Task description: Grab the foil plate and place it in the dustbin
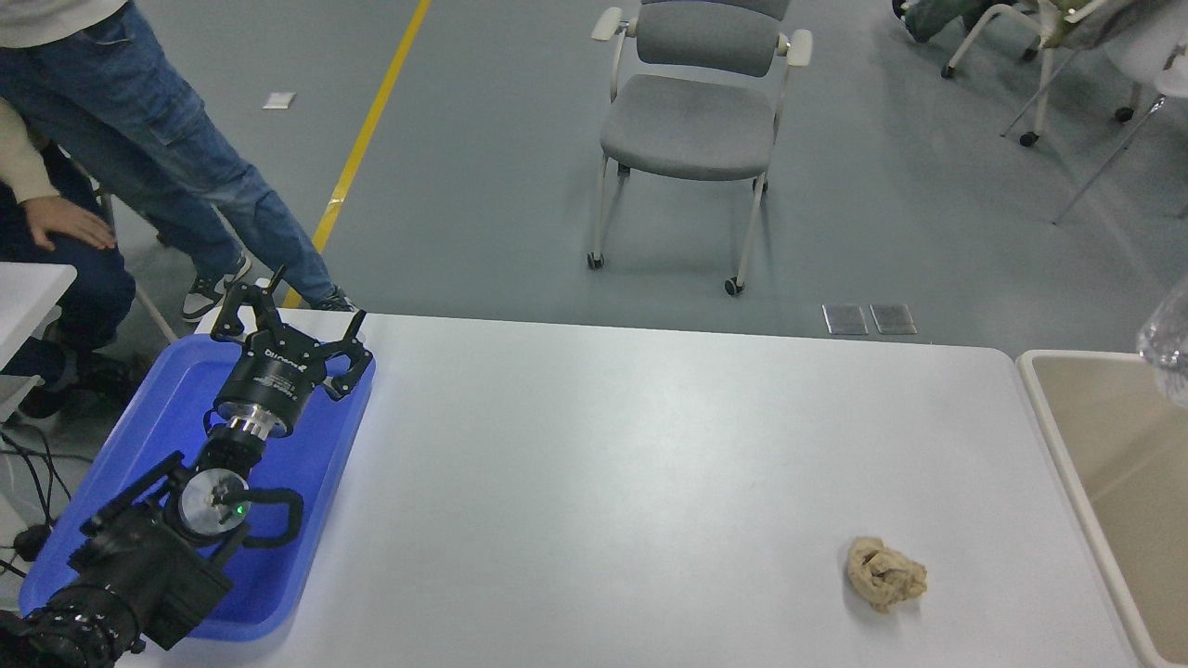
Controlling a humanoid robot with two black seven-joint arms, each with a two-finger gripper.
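Note:
Only a sliver of the shiny silver foil plate [1171, 348] shows at the right edge of the head view, above the beige dustbin [1058, 436] that stands beside the table's right end. The rest of the plate is out of view. My right gripper and arm are out of view past the right edge. My left gripper [286, 320] is parked at the lower left over the blue tray, fingers spread open and empty.
A blue plastic tray [148, 436] lies under the left arm. A crumpled tan paper ball [884, 574] lies on the white table [603, 482] at the front right. A grey chair [691, 111] and people's legs [176, 158] stand beyond the far edge.

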